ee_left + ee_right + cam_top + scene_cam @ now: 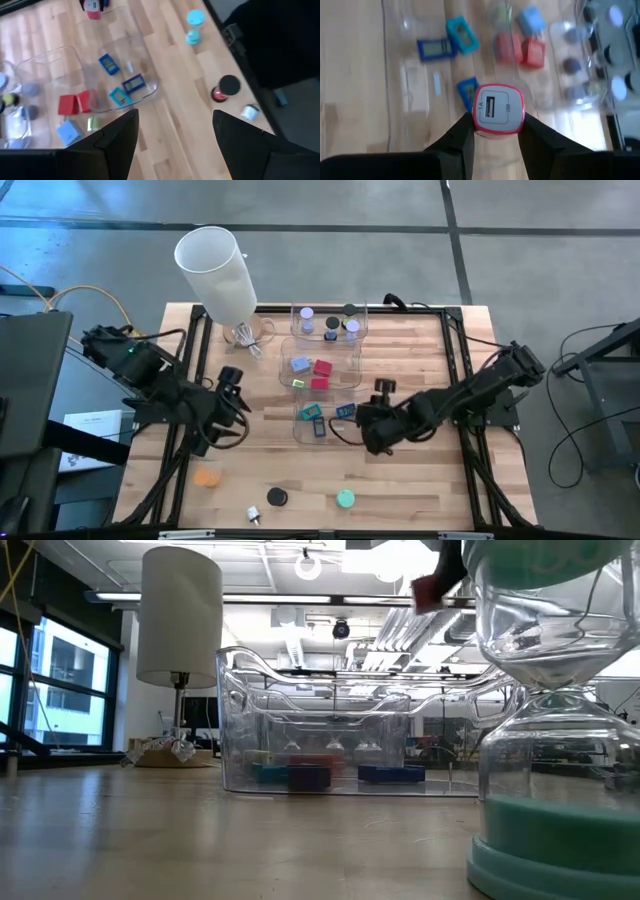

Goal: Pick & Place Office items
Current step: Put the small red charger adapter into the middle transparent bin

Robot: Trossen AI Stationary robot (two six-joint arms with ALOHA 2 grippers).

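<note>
Above the clear bins (325, 380) at the middle of the worktop (420, 480), the right gripper (498, 131) has its jaws closed on a red-rimmed USB charger (498, 109). At the left side, the left gripper (175, 135) hangs with jaws open and empty. Other small items lie inside the bins.

- The teal hourglass (555, 720) fills the low view's right side, cut off at top, right and bottom.
- The far bin's (600, 55) round pieces are blurred (colours only) in the right wrist view.
- The white cylinder (180, 615) shows its whole top just below the low view's top edge.
</note>
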